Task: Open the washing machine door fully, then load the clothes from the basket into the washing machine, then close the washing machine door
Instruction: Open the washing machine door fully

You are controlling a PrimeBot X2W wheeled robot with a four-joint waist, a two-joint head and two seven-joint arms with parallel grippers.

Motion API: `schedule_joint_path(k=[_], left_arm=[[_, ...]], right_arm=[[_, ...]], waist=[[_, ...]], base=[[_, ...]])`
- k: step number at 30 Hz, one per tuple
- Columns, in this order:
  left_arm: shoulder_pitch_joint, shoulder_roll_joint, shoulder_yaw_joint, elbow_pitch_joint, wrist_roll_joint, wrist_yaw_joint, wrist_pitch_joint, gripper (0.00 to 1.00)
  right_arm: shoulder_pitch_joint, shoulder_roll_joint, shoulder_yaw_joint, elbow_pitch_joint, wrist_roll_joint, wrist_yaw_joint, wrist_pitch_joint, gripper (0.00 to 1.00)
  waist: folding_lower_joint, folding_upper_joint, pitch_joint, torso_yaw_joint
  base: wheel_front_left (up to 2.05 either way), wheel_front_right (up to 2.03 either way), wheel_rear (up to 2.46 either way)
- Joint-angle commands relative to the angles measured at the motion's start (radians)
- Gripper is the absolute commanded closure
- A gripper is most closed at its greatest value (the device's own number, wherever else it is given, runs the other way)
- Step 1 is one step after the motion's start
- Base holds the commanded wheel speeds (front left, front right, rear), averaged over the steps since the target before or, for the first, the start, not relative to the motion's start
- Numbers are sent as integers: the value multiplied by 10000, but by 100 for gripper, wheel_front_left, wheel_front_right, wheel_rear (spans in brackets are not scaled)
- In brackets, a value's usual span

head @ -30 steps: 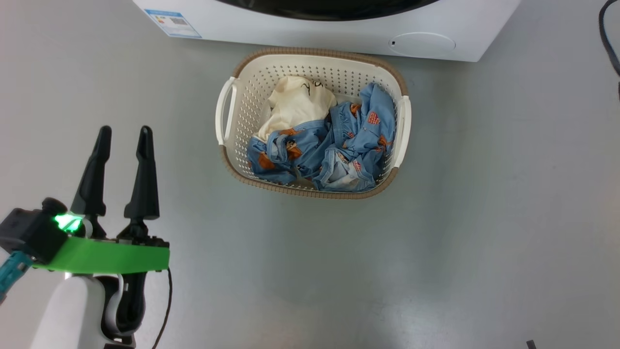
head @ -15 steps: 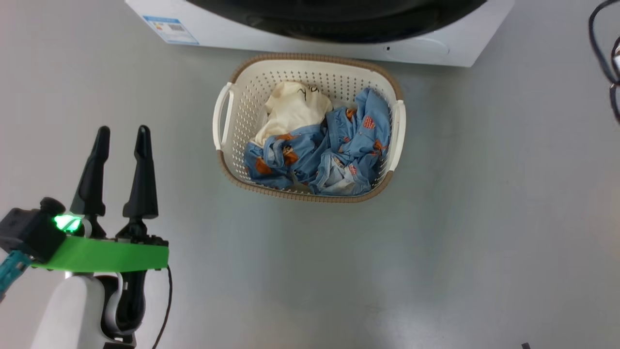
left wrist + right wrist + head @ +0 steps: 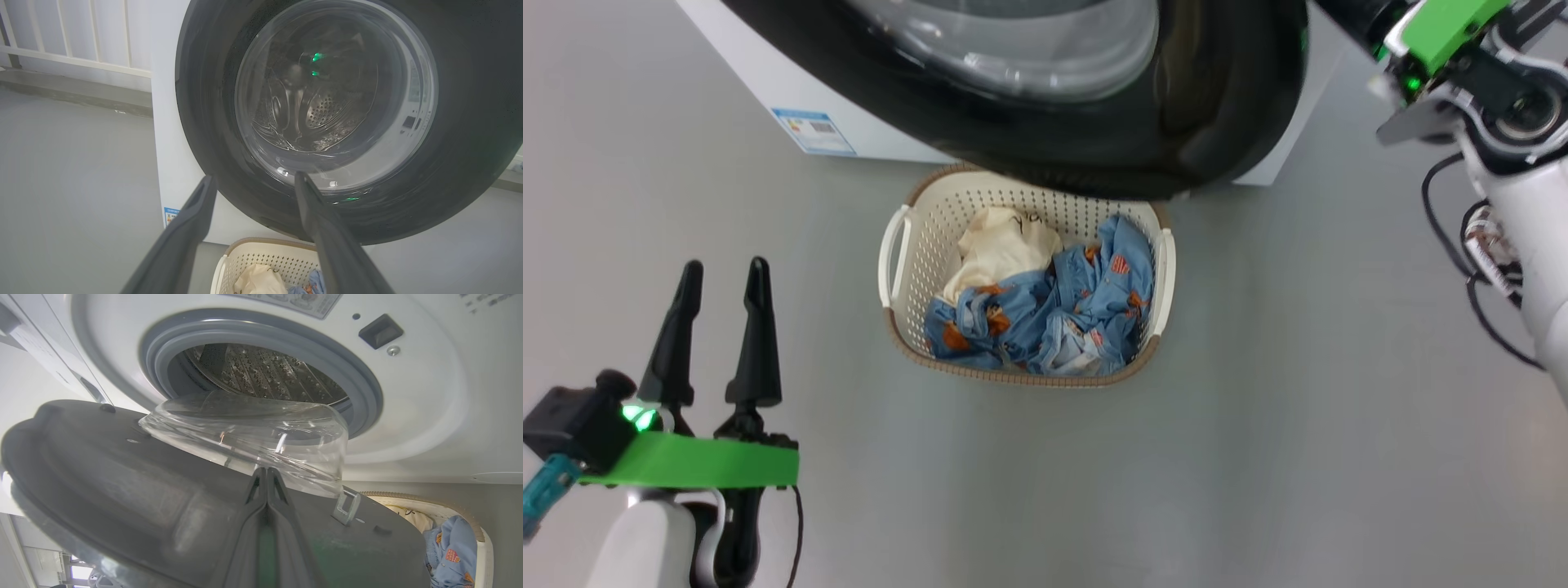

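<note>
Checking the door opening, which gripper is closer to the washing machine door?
Right. The right gripper, shut, sits at the washing machine door, inner side; the left gripper, open, is left of the basket.

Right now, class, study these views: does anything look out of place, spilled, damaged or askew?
Nothing is spilled or damaged: the clothes all lie inside the basket. One oddity: the part-open washing machine door hangs over the basket's far rim, which may hinder lifting clothes out.

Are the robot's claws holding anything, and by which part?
Nothing is held. The left claw is open and empty. The right claw is shut on nothing, its tips at the inner side of the washing machine door.
</note>
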Motion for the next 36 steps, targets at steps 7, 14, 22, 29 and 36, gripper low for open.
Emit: schedule_joint_path(k=[7, 14, 22, 29, 36], left_arm=[[559, 345, 561, 123, 322, 6, -53, 0], [969, 300, 670, 337, 462, 6, -53, 0], [1225, 206, 725, 479, 618, 6, -53, 0], [1395, 118, 803, 582, 767, 6, -53, 0], [1482, -11, 867, 652, 864, 6, -53, 0]], right_arm=[[1564, 162, 169, -1284, 451, 88, 298, 100], [2763, 50, 96, -1731, 812, 88, 533, 100], [3691, 51, -48, -2033, 1152, 88, 812, 100], [4516, 157, -181, -2273, 1422, 88, 1156, 100], [5104, 349, -235, -2382, 1713, 88, 1592, 100]], waist=[[1, 0, -1258, 100], [1, 0, -1890, 388], [0, 0, -2417, 824], [0, 0, -2771, 1301], [0, 0, -2993, 1744]], base=[[0, 0, 0], [0, 0, 0], [0, 0, 0], [0, 0, 0], [0, 0, 0]])
